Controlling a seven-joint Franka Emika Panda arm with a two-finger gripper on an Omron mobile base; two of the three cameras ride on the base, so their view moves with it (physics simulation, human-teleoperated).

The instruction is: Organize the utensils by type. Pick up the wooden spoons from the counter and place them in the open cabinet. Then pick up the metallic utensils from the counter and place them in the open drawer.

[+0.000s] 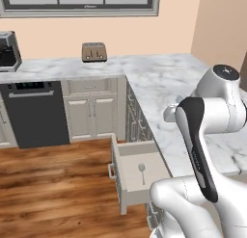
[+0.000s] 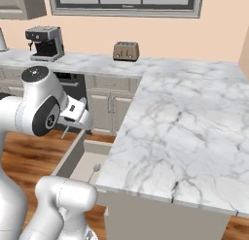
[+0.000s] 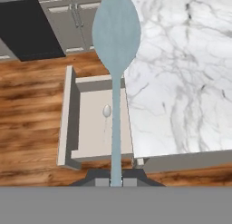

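My gripper (image 3: 116,181) is shut on the thin handle of a pale teal metallic spoon (image 3: 116,41), whose bowl points away from the hand. The gripper hangs above the open drawer (image 3: 68,123), which juts out from under the white marble counter (image 3: 181,82). A silver-grey spoon (image 3: 106,112) lies inside the drawer on its pale floor. From the left base the drawer (image 1: 118,157) and the silver spoon (image 1: 142,170) show beside my arm. From the right base the hand (image 2: 73,115) sits over the drawer (image 2: 68,159). The wooden spoons are out of view.
A toaster (image 2: 126,51) and a coffee machine (image 2: 45,42) stand on the back counter under the window. A dark dishwasher (image 1: 36,114) sits left of the closed base cabinets (image 1: 91,114). Wood floor (image 1: 58,184) lies in front of the drawer.
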